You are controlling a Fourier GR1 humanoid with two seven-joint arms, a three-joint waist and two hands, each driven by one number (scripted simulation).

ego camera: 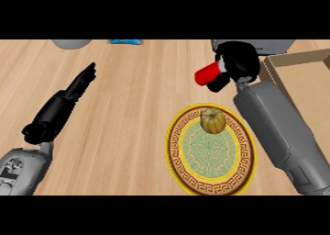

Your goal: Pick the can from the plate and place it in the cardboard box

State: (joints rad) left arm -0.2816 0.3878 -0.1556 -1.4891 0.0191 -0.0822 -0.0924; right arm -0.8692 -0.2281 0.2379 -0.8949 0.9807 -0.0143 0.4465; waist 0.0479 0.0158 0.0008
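Observation:
My right hand [237, 58] is shut on a red can [208, 73], holding it above the counter, beyond the plate and just left of the cardboard box [296, 73]. Only the can's red end pokes out on the hand's left side; the rest is hidden by the fingers. The round plate [210, 174] with a yellow rim and a brown patterned band lies at the lower middle right. My left hand [76, 87] is open at the left, fingers straight and pointing away over the wood.
A small yellow-green pumpkin [213, 121] rests on the plate's far part. A grey object [71, 43] and a blue item [125, 41] lie at the far edge. Another grey object [276, 45] shows behind the box.

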